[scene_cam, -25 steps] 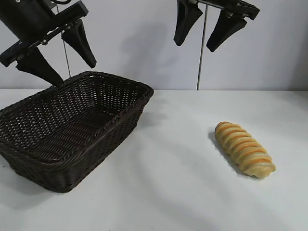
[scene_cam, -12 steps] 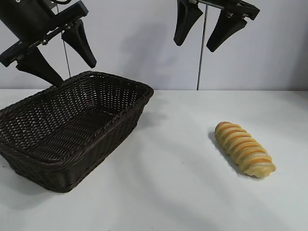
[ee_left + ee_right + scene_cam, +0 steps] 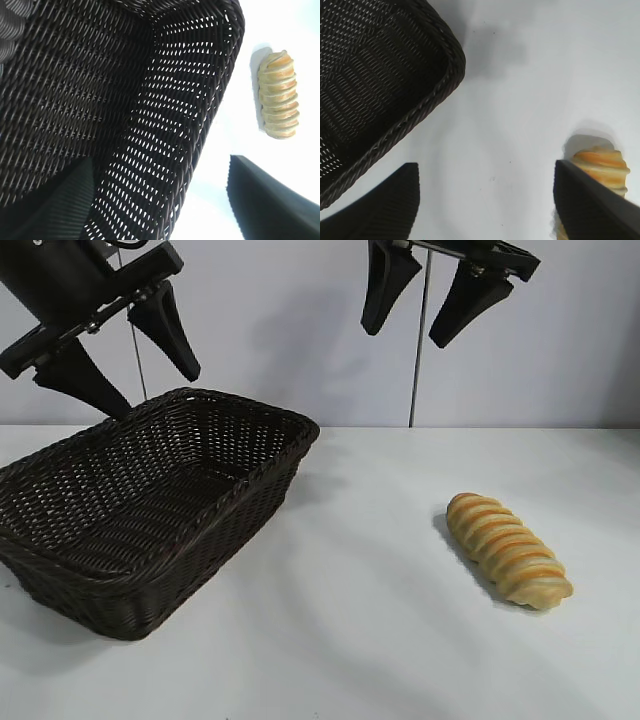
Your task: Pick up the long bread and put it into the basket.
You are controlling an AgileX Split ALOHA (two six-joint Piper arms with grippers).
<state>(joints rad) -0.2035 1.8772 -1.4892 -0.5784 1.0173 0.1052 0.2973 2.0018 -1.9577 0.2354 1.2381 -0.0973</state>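
Note:
The long bread (image 3: 508, 549), a golden loaf with orange-brown stripes, lies on the white table at the right. It also shows in the left wrist view, long bread (image 3: 278, 94), and partly behind one finger in the right wrist view, long bread (image 3: 600, 166). The dark-brown wicker basket (image 3: 60, 565) stands at the left, with nothing inside. My left gripper (image 3: 155, 385) hangs open above the basket's far rim. High over the table's middle, left of the bread, my right gripper (image 3: 405, 330) is open and holds nothing.
A thin vertical pole (image 3: 420, 350) stands against the pale back wall behind the table (image 3: 350, 620). The basket's braided rim (image 3: 427, 105) lies close beside the right gripper's field.

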